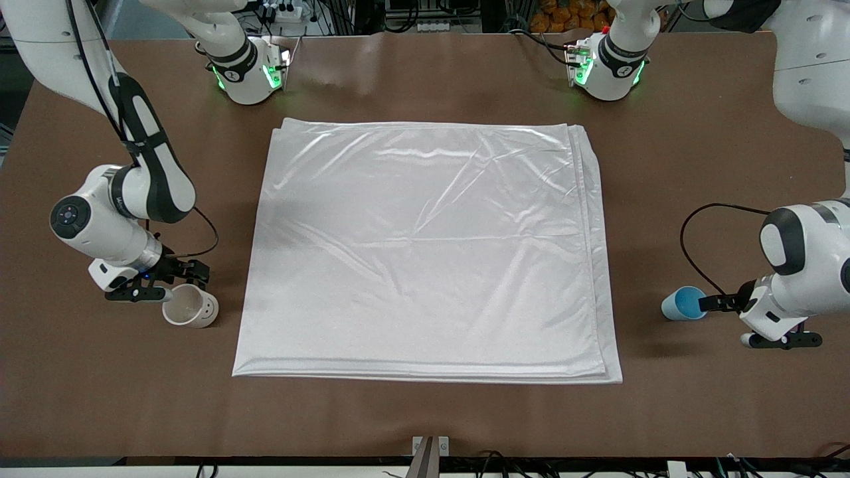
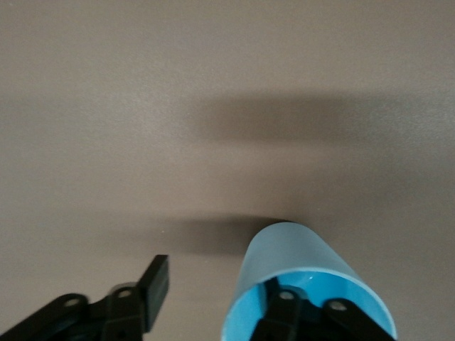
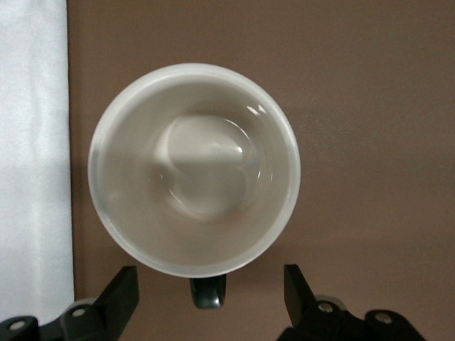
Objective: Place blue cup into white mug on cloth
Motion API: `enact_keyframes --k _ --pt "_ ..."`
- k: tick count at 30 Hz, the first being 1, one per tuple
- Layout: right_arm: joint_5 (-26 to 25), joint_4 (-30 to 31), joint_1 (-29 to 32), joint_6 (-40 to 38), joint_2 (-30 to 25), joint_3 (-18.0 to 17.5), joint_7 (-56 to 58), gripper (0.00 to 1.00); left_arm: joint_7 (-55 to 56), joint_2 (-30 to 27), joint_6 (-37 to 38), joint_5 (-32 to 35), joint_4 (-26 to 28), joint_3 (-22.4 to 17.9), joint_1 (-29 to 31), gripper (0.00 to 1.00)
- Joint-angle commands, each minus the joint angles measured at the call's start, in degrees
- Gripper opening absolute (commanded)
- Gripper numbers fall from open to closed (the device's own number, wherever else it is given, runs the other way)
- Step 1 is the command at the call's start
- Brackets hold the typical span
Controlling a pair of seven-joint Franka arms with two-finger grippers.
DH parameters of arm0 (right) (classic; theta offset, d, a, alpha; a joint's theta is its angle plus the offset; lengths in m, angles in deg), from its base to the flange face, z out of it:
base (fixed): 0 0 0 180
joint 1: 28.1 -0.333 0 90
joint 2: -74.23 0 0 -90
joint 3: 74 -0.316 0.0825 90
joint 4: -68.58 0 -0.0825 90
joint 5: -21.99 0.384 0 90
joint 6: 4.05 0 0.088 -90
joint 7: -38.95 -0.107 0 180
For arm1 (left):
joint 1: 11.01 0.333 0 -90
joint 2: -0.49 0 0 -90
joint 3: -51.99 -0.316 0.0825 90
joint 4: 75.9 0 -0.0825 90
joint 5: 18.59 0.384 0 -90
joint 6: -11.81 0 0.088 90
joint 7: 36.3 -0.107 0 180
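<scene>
The light-blue cup [image 1: 677,305] stands on the bare table at the left arm's end, off the cloth [image 1: 425,252]. My left gripper [image 1: 724,322] is open and low at it. In the left wrist view one finger is inside the cup's [image 2: 284,249] mouth and the other finger [image 2: 153,280] is outside, well apart from the wall; the left gripper [image 2: 219,290] straddles the rim. The white mug [image 1: 192,308] stands on the bare table at the right arm's end, beside the cloth. My right gripper [image 1: 174,285] is open with the mug's black handle [image 3: 208,291] between its fingers, untouched; this gripper [image 3: 210,284] looks down into the mug [image 3: 193,170].
The large white satin cloth fills the middle of the brown table [image 1: 425,411]; its edge [image 3: 35,142] shows beside the mug. Both arm bases stand along the table edge farthest from the front camera. A cable loops near the left gripper.
</scene>
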Motion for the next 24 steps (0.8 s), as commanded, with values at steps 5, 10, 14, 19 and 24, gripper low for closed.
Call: enact_keyframes --k 5,10,14,19,24 --pt "-0.56 -2.12 -0.99 -3.57 -2.71 -0.6 -0.52 0.0 0.33 0.04 -0.15 -2.08 -0.86 0.01 0.1 0.0" --pt "-0.47 -8.44 -2.31 -17.62 -6.58 -2.18 -2.18 0.0 0.07 -0.39 -0.15 -2.17 -1.04 0.01 0.1 0.0" --pt "-0.64 -14.68 -3.54 -26.6 -7.29 -5.43 -8.06 0.0 -0.02 -1.36 -0.07 -2.17 -1.04 0.1 -0.08 0.0" --pt "-1.0 -17.41 -6.27 -28.28 -7.2 -9.21 -17.91 0.0 -0.02 -3.2 0.55 -2.17 -1.04 0.28 -0.34 0.0" --pt "-1.69 -17.94 -8.99 -27.67 -6.94 -12.82 -24.15 0.0 0.24 -5.75 2.83 -2.17 -1.21 0.36 -0.87 0.0"
